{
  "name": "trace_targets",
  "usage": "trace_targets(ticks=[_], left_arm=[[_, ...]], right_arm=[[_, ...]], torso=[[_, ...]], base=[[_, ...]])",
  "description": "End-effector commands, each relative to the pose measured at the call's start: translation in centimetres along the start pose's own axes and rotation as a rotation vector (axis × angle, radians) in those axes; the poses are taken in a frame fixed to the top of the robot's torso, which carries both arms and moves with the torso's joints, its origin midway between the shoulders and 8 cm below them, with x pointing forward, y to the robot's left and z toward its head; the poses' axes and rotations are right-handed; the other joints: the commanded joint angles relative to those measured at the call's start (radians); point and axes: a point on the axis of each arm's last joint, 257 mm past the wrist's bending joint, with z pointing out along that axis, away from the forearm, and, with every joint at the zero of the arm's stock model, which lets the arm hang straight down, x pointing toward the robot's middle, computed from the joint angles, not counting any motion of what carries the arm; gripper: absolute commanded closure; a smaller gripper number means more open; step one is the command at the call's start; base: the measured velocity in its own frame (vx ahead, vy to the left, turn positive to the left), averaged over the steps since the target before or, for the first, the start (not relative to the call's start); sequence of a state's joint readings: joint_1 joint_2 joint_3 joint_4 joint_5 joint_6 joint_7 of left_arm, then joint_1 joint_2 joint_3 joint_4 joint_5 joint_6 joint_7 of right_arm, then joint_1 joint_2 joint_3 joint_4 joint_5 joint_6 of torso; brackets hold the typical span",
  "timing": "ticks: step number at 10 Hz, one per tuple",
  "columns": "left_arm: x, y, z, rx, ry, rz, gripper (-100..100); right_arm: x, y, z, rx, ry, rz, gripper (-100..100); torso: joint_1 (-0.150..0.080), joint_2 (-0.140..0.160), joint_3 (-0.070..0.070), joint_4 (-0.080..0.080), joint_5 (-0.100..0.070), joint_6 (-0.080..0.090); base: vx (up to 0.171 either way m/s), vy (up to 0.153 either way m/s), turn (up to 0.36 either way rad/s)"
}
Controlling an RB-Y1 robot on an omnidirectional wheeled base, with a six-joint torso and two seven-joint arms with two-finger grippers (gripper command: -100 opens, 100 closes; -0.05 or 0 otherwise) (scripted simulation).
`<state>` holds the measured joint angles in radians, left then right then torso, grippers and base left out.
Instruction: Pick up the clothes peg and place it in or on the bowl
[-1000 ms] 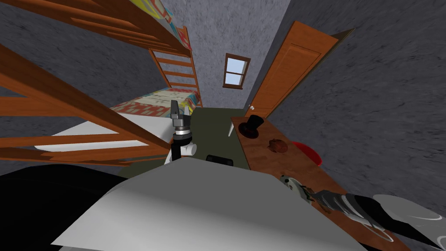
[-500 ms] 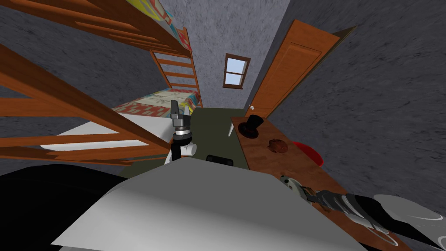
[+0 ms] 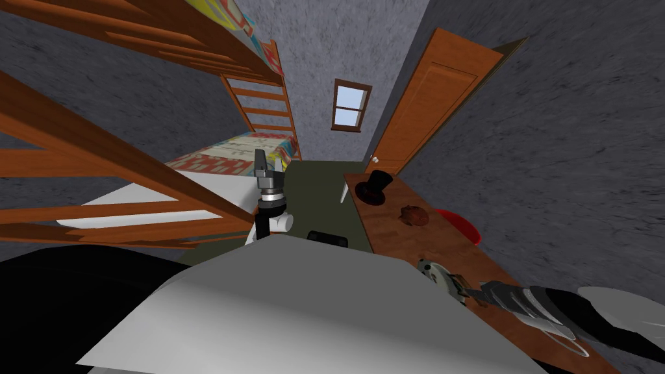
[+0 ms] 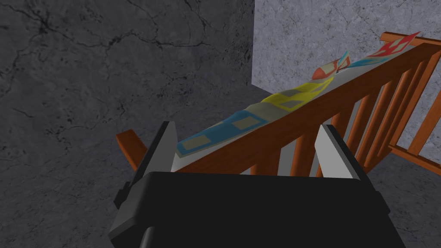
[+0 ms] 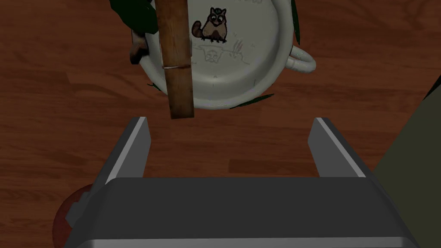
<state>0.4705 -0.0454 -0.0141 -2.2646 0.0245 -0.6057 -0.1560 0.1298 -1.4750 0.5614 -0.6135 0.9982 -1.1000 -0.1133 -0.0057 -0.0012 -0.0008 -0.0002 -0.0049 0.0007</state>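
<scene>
Right wrist view: the right hand (image 5: 230, 125) hangs spread and empty over the wooden desk (image 5: 64, 107). Just beyond its fingertips the brown clothes peg (image 5: 175, 60) lies across the white bowl (image 5: 262, 51), one end jutting over the rim toward the hand. The left hand (image 4: 245, 129), also spread, is raised beside the bunk bed (image 4: 275, 131).

Grey walls (image 3: 571, 130) enclose a wooden bunk bed (image 3: 97, 143), small window (image 3: 351, 106), orange door (image 3: 432, 104) and dark green floor (image 3: 318, 195).
</scene>
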Motion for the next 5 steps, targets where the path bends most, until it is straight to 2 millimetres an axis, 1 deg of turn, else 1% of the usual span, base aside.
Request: trace_targets(ticks=[1, 2, 3, 4, 5], left_arm=[[0.0, 0.0, 0.0, 0.0, 0.0, 0.0, 0], [0.0, 0.0, 0.0, 0.0, 0.0, 0.0, 0], [0.0, 0.0, 0.0, 0.0, 0.0, 0.0, 0], [0.0, 0.0, 0.0, 0.0, 0.0, 0.0, 0], [0.0, 0.0, 0.0, 0.0, 0.0, 0.0, 0]], right_arm=[[-0.5, -0.4, -1.4, 0.001, 0.001, -0.007, -100], [-0.9, -0.8, -2.8, 0.004, 0.001, -0.012, -100], [-0.8, -0.6, -2.1, 0.003, 0.002, -0.011, -100], [-0.9, -0.6, -2.2, 0.002, 0.001, -0.01, 0], [-0.8, -0.6, -2.2, 0.002, 0.001, -0.01, 0]], torso=[[0.0, 0.0, 0.0, 0.0, 0.0, 0.0], [0.0, 0.0, 0.0, 0.0, 0.0, 0.0], [-0.001, 0.0, 0.0, 0.0, 0.0, 0.0], [-0.002, -0.001, 0.0, 0.0, -0.001, 0.0], [-0.003, -0.001, -0.001, 0.0, -0.001, 0.0]], base=[[-0.017, 0.048, -0.041], [-0.014, 0.039, -0.042], [-0.006, 0.017, -0.01], [0.0, 0.0, 0.0], [0.0, 0.0, 0.0]])
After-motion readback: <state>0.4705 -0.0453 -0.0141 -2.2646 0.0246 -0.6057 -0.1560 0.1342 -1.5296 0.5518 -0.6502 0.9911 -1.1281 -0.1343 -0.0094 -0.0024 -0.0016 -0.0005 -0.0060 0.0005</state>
